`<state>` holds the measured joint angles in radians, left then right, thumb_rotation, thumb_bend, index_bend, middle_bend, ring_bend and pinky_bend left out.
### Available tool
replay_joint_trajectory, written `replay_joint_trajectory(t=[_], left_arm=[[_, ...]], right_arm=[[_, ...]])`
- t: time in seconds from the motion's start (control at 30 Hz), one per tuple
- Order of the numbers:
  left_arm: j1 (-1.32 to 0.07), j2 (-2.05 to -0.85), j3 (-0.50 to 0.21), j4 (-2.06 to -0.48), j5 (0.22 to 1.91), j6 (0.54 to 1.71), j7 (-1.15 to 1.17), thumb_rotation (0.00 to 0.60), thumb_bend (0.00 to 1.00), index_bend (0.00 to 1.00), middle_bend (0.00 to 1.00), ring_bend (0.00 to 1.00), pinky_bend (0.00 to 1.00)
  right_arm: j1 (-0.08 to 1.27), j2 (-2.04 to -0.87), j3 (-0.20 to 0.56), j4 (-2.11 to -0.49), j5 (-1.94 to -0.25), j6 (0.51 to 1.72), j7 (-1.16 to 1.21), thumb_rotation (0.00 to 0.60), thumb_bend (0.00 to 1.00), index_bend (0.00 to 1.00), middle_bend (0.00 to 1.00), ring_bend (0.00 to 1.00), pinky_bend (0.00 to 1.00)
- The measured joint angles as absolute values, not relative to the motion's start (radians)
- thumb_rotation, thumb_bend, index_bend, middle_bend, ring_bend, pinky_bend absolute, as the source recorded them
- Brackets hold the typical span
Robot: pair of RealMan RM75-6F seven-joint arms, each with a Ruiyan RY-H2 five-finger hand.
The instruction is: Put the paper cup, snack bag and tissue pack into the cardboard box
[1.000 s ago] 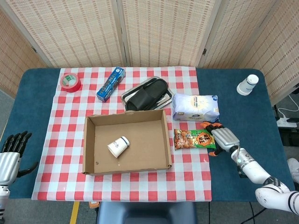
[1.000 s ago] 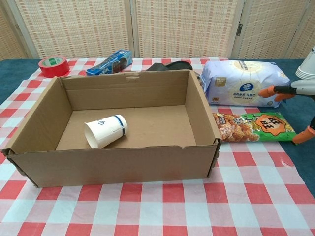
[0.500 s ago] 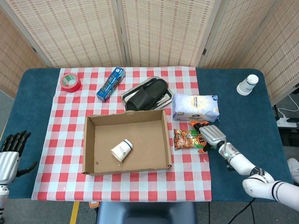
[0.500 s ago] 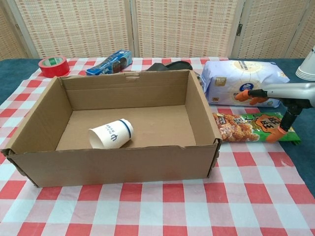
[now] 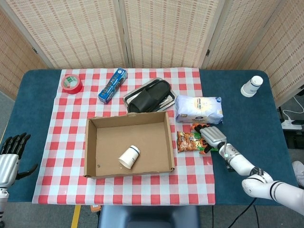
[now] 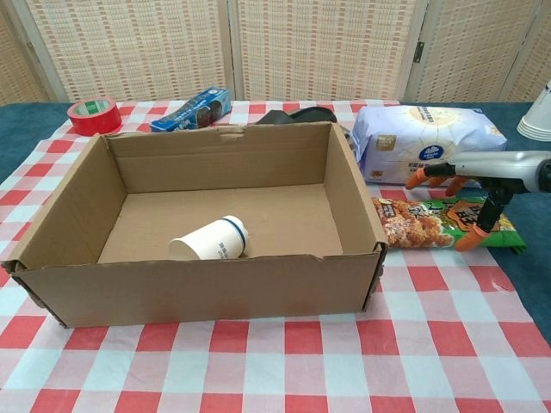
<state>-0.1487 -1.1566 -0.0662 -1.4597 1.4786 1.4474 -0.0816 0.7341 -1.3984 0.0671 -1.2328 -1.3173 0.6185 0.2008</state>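
Note:
The cardboard box [image 5: 88, 148] [image 6: 198, 288] lies open on the checked cloth. Inside it a white paper cup [image 5: 129, 156] [image 6: 209, 240] lies on its side near the front wall. Just right of the box lies the snack bag [image 5: 188, 141] [image 6: 420, 222], with the white tissue pack [image 5: 198, 109] [image 6: 426, 144] behind it. My right hand [image 5: 209, 135] [image 6: 465, 182] is over the bag's right half, its orange-tipped fingers spread and the thumb pointing down at the bag. Nothing is in its grip. My left hand [image 5: 10, 154] hangs open over the table's left end.
A red tape roll [image 5: 72, 83] [image 6: 94, 115], a blue packet [image 5: 112, 85] [image 6: 191, 108] and a metal tray [image 5: 131, 96] with a black pouch sit behind the box. A stack of paper cups [image 5: 251, 86] stands at the far right on the blue table.
My right hand has moved left, onto the snack bag's right half, fingers still spread. The cup has rolled right and toward the box's front wall. The left hand stays put.

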Motion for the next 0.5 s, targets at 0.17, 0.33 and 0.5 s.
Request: replay_joint_trajectory(t=[0.17, 0.33, 0.5], left_arm=[[-0.149, -1.157, -0.066, -1.46, 1.479, 1.447, -0.081, 0.6, 0.22, 0.0, 0.0, 0.0, 0.0], [-0.149, -1.157, -0.066, -1.46, 1.478, 1.447, -0.082, 0.6, 0.22, 0.0, 0.0, 0.0, 0.0], [-0.149, -1.157, -0.063, -1.46, 1.481, 1.445, -0.082, 0.6, 0.22, 0.0, 0.0, 0.0, 0.0]], right_arm=[[0.733, -1.409, 0.066, -1.222, -1.309, 0.618, 0.194, 0.6, 0.0, 0.25, 0.11, 0.08, 0.24], [0.73, -1.422, 0.064, -1.21, -1.308, 0.626, 0.184, 0.6, 0.0, 0.33, 0.15, 0.13, 0.3], [0.724, -1.436, 0.067, -1.195, -1.295, 0.639, 0.166, 0.6, 0.01, 0.47, 0.23, 0.23, 0.41]])
